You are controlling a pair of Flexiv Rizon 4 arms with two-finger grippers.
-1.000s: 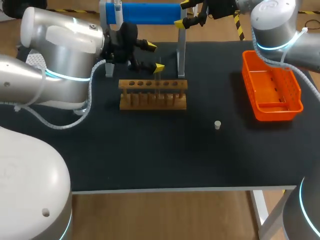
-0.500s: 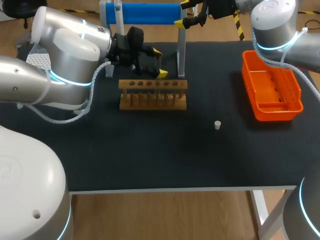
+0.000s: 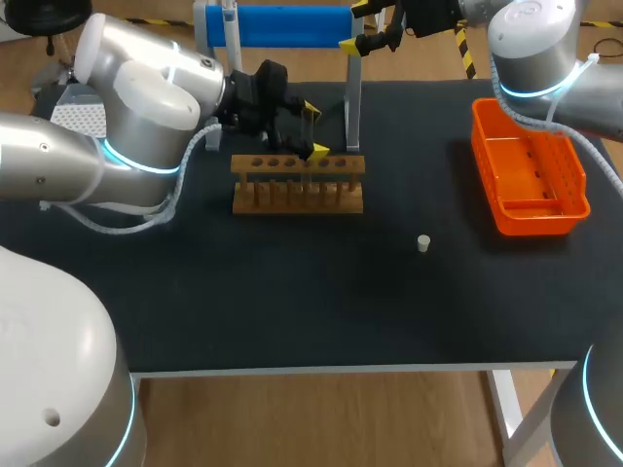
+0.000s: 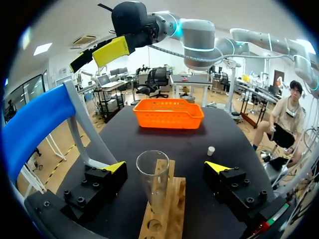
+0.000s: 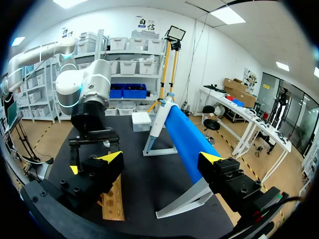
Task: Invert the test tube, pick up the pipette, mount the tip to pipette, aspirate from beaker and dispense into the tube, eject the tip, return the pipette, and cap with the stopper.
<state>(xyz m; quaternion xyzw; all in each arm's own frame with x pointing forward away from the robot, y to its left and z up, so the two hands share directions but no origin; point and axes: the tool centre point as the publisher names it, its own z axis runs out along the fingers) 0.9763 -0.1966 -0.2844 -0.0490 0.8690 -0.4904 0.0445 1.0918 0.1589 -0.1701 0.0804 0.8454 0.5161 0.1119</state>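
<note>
Nearest to me on my black table (image 3: pixel 292 302), a small white stopper (image 3: pixel 423 243) stands alone, well apart from everything else. Further in is the wooden test tube rack (image 3: pixel 298 182), and my left gripper (image 3: pixel 315 130) hangs right above it. In the left wrist view, the glass test tube (image 4: pixel 153 181) stands upright in the rack (image 4: pixel 172 209) with its open mouth facing the camera. It sits between the left gripper's (image 4: pixel 166 167) yellow-tipped fingers (image 4: pixel 115 167). The fingers are spread wide and there is a clear gap on either side of the glass, so that claw is released and grips nothing.

Off to my right, an orange basket (image 3: pixel 531 180) rests near the table edge. At the back is a stand with a blue crossbar (image 3: pixel 292 26). My right gripper (image 3: pixel 357 26) hovers over the bar's right end. In the right wrist view, that gripper's (image 5: pixel 160 158) fingers are far apart above the blue bar (image 5: pixel 187 142). It is released too, with nothing held.
</note>
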